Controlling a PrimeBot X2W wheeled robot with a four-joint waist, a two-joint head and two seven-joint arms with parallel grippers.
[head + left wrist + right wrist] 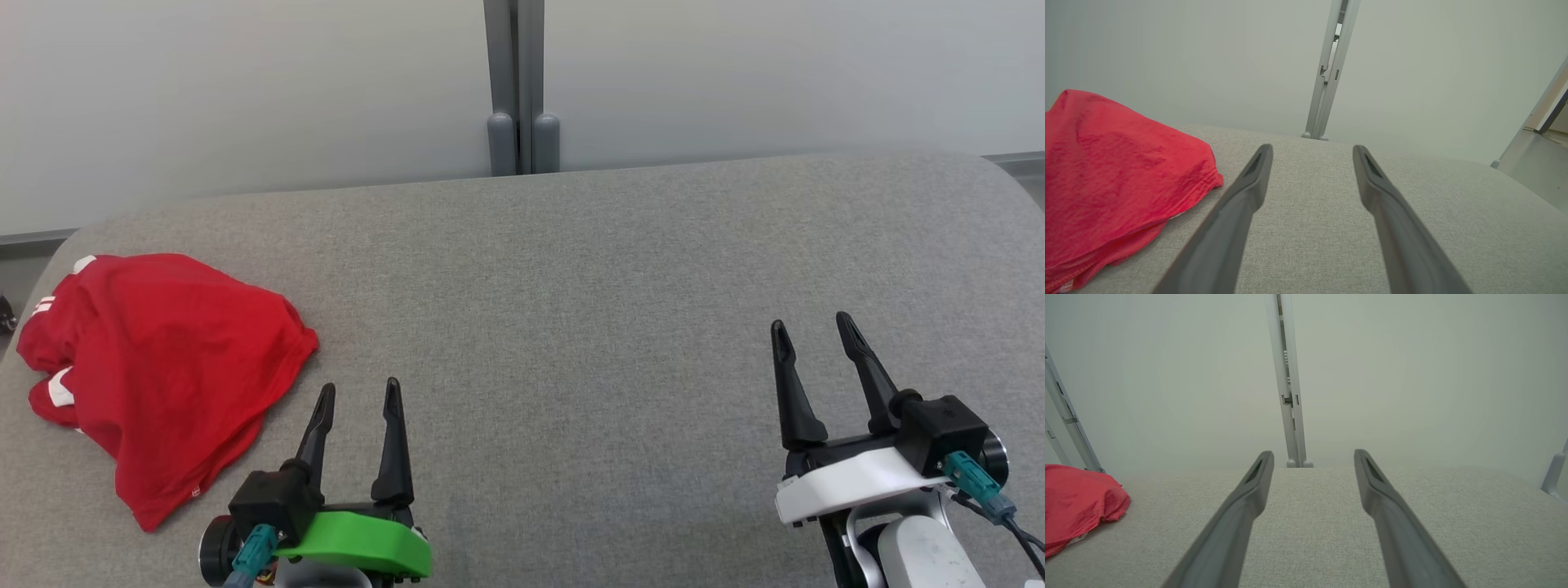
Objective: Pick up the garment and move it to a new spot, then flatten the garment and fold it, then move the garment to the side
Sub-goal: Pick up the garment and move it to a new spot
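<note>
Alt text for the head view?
A crumpled red garment lies at the left of a grey fabric surface. The left claw, open and empty, sits just beside it; the right claw, also open, is far right.

We're watching the garment [163, 359] lying at the desk's [571, 310] left edge. Our left gripper [359, 385] is hovering just right of it along the near edge, with our right gripper [812, 321] well apart, toward the near right corner. A post [522, 139] is standing behind the far edge.
</note>
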